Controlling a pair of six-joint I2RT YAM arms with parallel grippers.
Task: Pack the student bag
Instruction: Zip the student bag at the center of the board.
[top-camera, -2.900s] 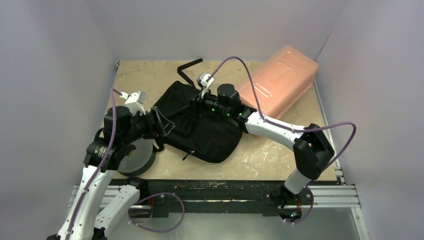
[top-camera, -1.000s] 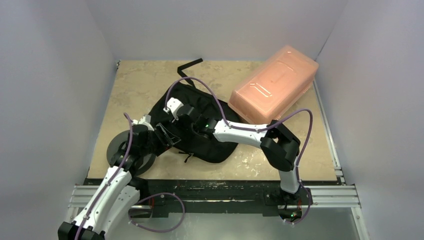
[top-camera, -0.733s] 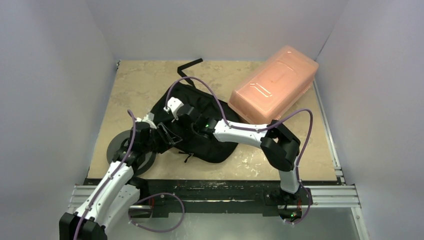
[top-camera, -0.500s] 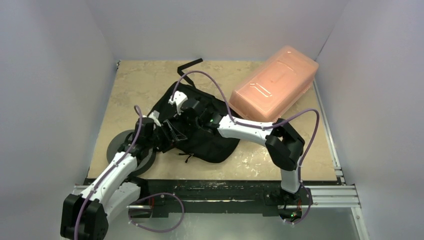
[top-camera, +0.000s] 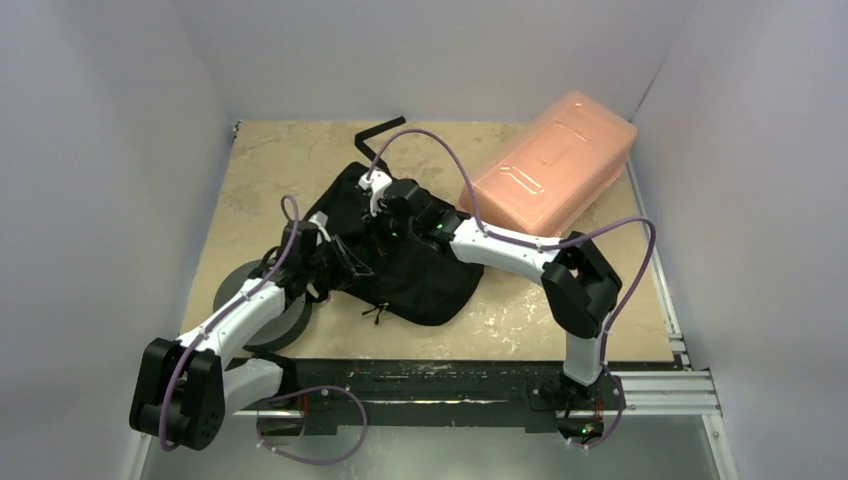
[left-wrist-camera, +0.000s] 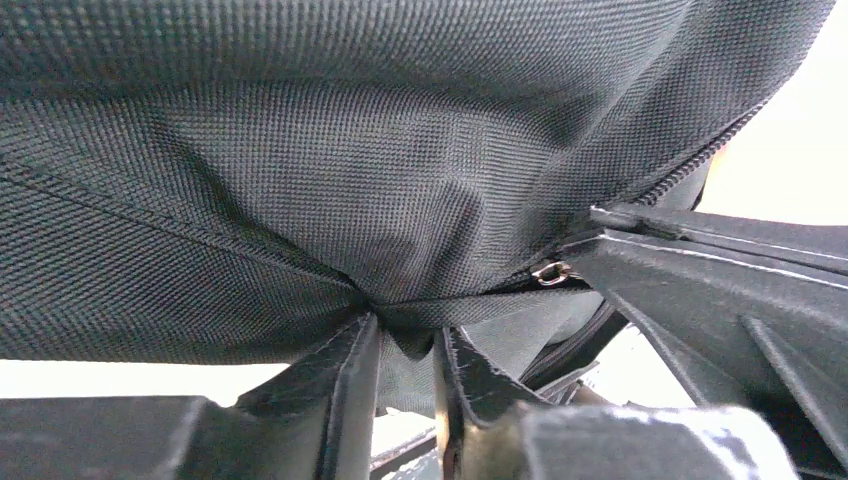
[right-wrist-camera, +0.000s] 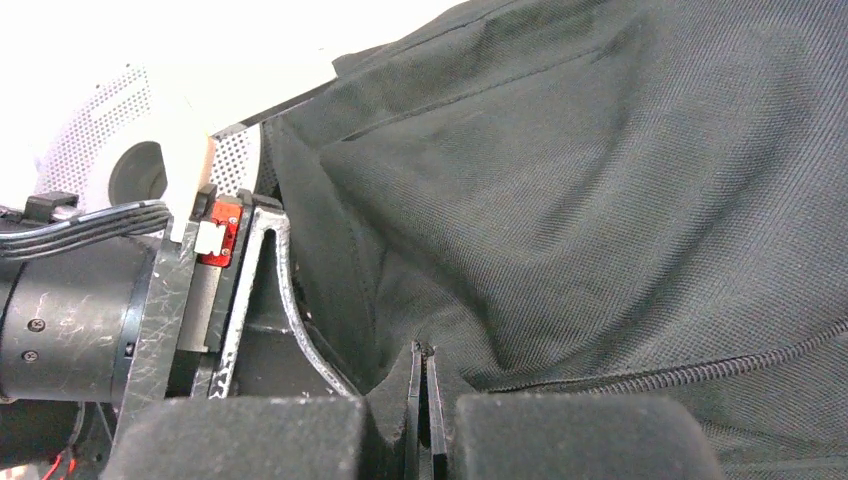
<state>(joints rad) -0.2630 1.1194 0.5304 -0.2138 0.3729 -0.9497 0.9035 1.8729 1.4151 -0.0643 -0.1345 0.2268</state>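
The student bag (top-camera: 420, 268), a soft black backpack, lies in the middle of the table with both grippers at its left upper part. My left gripper (top-camera: 347, 262) is shut on a fold of its fabric (left-wrist-camera: 405, 318), which bunches between the two fingers (left-wrist-camera: 350, 385); a small metal zipper pull (left-wrist-camera: 550, 272) is just to the right. My right gripper (top-camera: 385, 212) is a little farther back. Its jaws are pressed together at the tip (right-wrist-camera: 422, 372), and the bag's cloth (right-wrist-camera: 560, 210) creases toward them. A zipper line (right-wrist-camera: 700, 375) runs off to the right.
A translucent pink box (top-camera: 552, 165) lies at the back right, close to the right arm. A dark grey foam ring (top-camera: 262, 312) sits at the front left, partly under the left arm. A black strap (top-camera: 380, 131) trails behind the bag. Walls enclose three sides.
The left gripper has shut on the bag's cloth, the right one on the zipper pull. The left arm has reached farther right, and the right gripper has moved back and to the right, pulling the fabric with it.
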